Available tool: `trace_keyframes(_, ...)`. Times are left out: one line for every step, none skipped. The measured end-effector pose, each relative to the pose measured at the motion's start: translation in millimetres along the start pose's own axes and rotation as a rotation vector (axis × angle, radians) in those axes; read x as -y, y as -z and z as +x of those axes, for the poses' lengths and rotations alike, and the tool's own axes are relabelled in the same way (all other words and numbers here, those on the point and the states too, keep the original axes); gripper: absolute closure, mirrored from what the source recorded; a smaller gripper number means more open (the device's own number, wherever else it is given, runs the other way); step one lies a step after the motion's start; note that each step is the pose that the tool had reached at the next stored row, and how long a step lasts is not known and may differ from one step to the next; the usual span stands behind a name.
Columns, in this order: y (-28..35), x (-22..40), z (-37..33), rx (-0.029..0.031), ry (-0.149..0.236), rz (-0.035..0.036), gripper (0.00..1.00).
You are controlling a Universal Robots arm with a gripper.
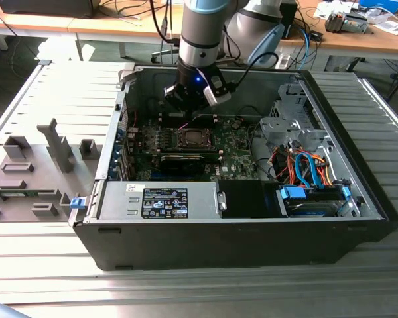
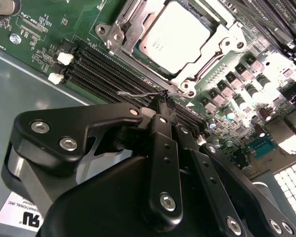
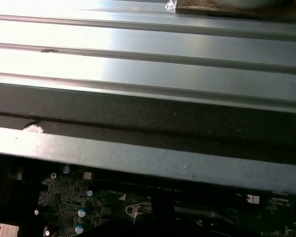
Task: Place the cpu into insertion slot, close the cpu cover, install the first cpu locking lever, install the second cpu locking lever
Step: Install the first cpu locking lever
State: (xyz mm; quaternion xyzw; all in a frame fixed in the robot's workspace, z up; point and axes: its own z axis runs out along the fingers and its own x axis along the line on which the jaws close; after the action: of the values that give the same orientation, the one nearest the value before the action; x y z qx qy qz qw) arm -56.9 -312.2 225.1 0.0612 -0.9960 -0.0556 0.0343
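CPU (image 1: pixel 194 138) sits seated in the insertion slot (image 1: pixel 194 147) on the green motherboard (image 1: pixel 235 142) inside the open computer case (image 1: pixel 252 232) in the exterior view; the gripper (image 1: pixel 198 109) hangs just behind the slot, toward the case's rear wall, with little room between them.

Second wrist view: the cpu (image 2: pixel 175 35) lies flat with the cpu cover (image 2: pixel 124 27) framing its edges. The gripper (image 2: pixel 162 98) has its fingers (image 2: pixel 160 123) drawn tightly together, tips at a thin wire locking lever (image 2: pixel 138 93) running along the memory slots (image 2: pixel 103 61) beside the socket; whether they pinch the wire I cannot tell.

First wrist view: a strip of motherboard (image 3: pixel 69 202) shows beneath the case wall (image 3: pixel 138 158).
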Motion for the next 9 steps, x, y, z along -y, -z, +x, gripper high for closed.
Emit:
trace_keyframes(-0.6, -0.2, -0.1, -0.0002, 0.001, 0.0001, 0.89)
trace_keyframes(-1.9, -0.1, -0.2, -0.0004, 0.004, 0.0001, 0.89)
trace_keyframes(-6.2, 0.7, -2.6, -0.0022, 0.008, 0.0087, 0.89)
trace_keyframes(-9.0, 1.5, -6.4, -0.0027, 0.010, 0.0116, 0.89)
trace_keyframes(-13.3, 2.6, -11.4, -0.0040, 0.013, 0.0186, 0.89)
trace_keyframes(-15.7, 3.1, -13.9, -0.0047, 0.016, 0.0215, 0.89)
trace_keyframes(-17.0, 3.5, -15.6, -0.0051, 0.018, 0.0229, 0.89)
trace_keyframes(-17.8, 3.8, -16.9, -0.0054, 0.020, 0.0238, 0.89)
trace_keyframes(-18.2, 3.8, -17.6, -0.0055, 0.021, 0.0240, 0.89)
